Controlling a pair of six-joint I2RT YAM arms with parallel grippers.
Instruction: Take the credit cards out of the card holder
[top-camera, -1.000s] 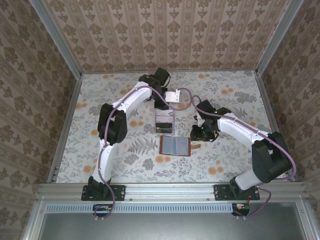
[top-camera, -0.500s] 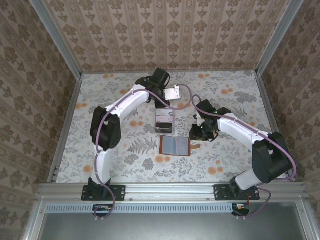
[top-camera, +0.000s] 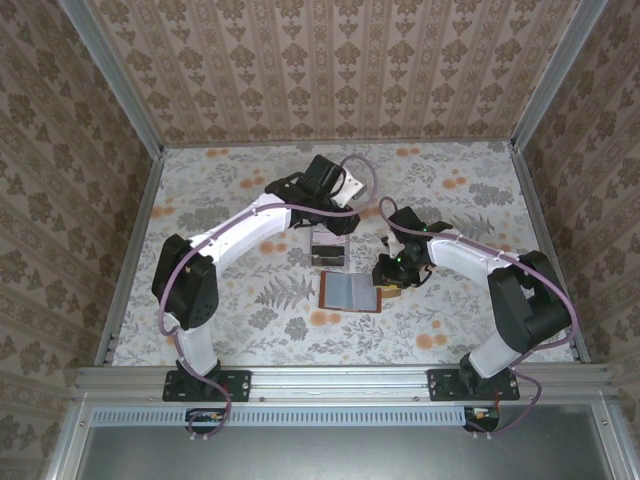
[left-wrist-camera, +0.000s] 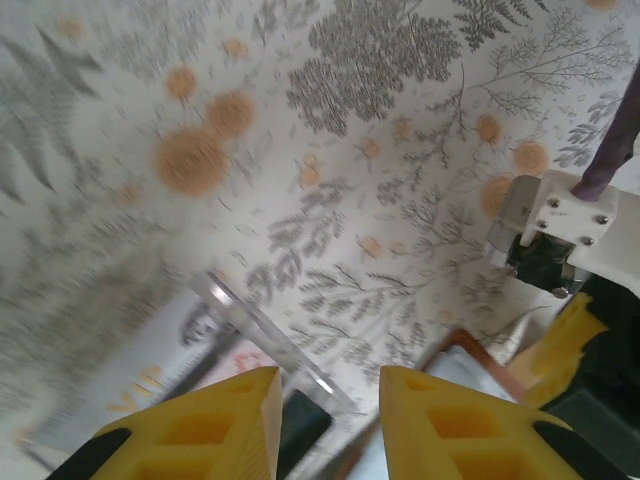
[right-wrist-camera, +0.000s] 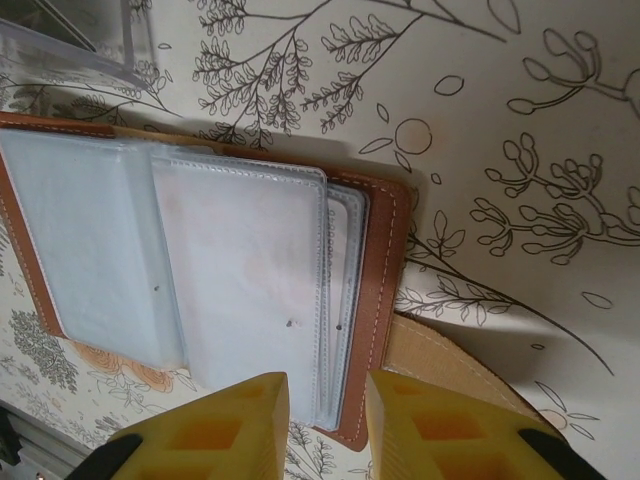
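Note:
The card holder (top-camera: 350, 292) lies open on the table, brown rim and grey pockets up. In the right wrist view its pockets (right-wrist-camera: 230, 280) look pale, and I cannot tell whether cards are inside. Its strap tab (right-wrist-camera: 455, 375) sticks out beside it. My right gripper (right-wrist-camera: 328, 385) is open, fingers either side of the holder's strap-side edge; from above it (top-camera: 388, 274) sits at that edge. Credit cards (top-camera: 328, 248) lie in the clear tray behind the holder; a dark one (left-wrist-camera: 300, 430) and a light one (left-wrist-camera: 140, 375) are blurred. My left gripper (left-wrist-camera: 330, 385) hangs open over the tray's corner.
The clear plastic tray (left-wrist-camera: 262, 332) stands just beyond the holder, its corner also in the right wrist view (right-wrist-camera: 75, 45). The right arm's wrist (left-wrist-camera: 560, 235) is close to the left gripper. Metal rails and papered walls (top-camera: 130, 250) fence the floral table.
The left arm's elbow swung out to the left and its gripper came nearer over the tray. The right gripper came lower at the holder's strap-side edge.

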